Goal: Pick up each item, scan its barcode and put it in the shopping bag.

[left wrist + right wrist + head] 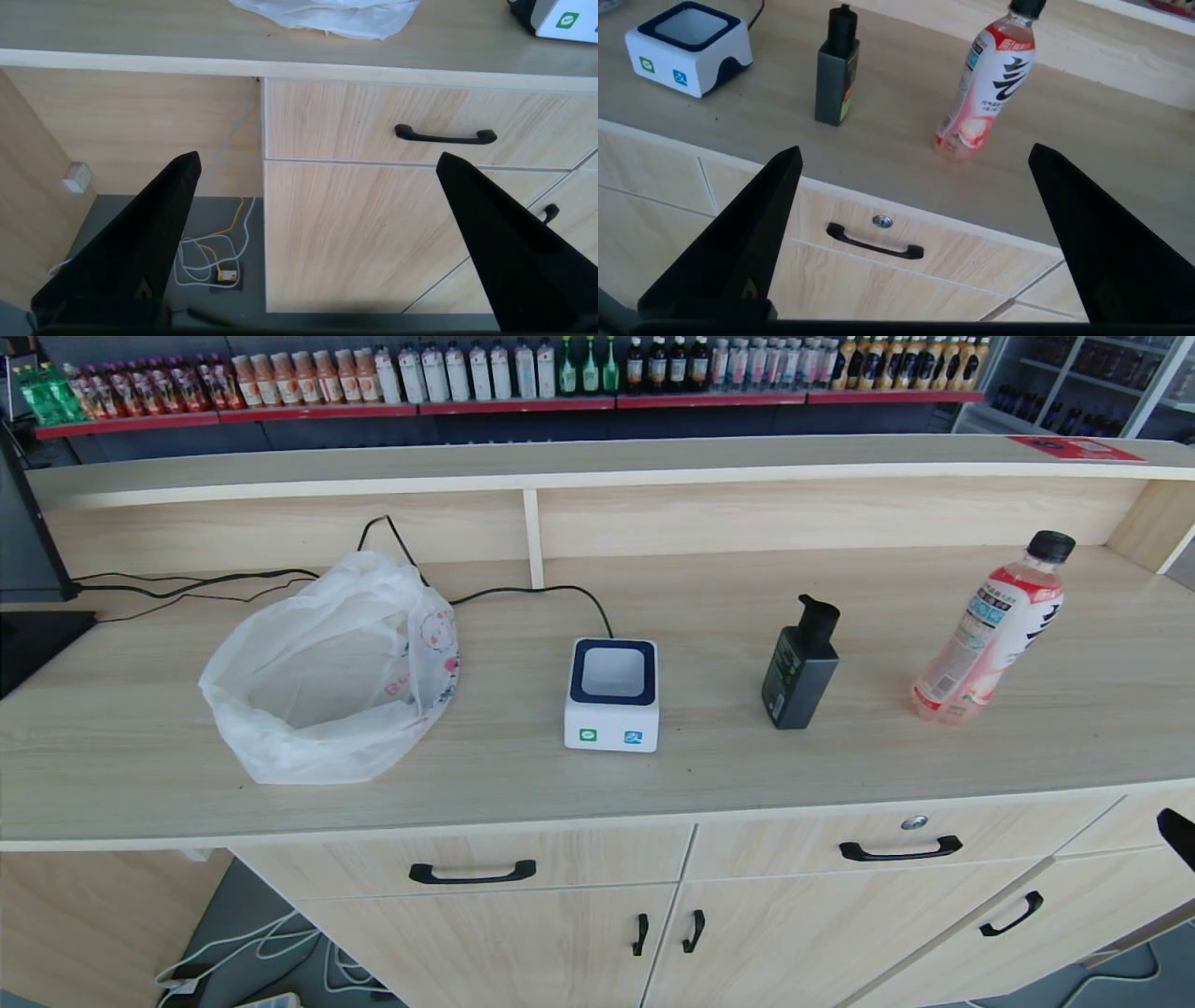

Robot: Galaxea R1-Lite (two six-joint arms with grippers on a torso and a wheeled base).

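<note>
Pale wood-laminate counter (pixel 709 775) carries all four task things in a row. Thin white translucent plastic shopping bag (pixel 327 672) sits toward the robot's left, mouth open and slumped; its inside is hard to make out through the film. To its right, not touching it, is the small white box scanner with a dark blue-framed window (pixel 612 695). The scanner's black cable (pixel 560 590) runs back and passes behind the bag, partly hidden. Next comes the dark flat pump bottle (pixel 800 667), standing, then well apart the pink plastic drink bottle with a black cap (pixel 990 635), standing near the right end. Label print is too small to tell.

Left gripper (pixel 318 159) hangs below the counter edge, facing a drawer front (pixel 355 112) with a black handle (pixel 446 136). Its pincer is spread wide and holds nothing. In the left wrist view the bag and scanner are cut off at the frame edge. Right gripper (pixel 915 151) is also low before the drawers, spread wide, nothing between its fingers. In the right wrist view the drink bottle's cap is partly cropped.
</note>
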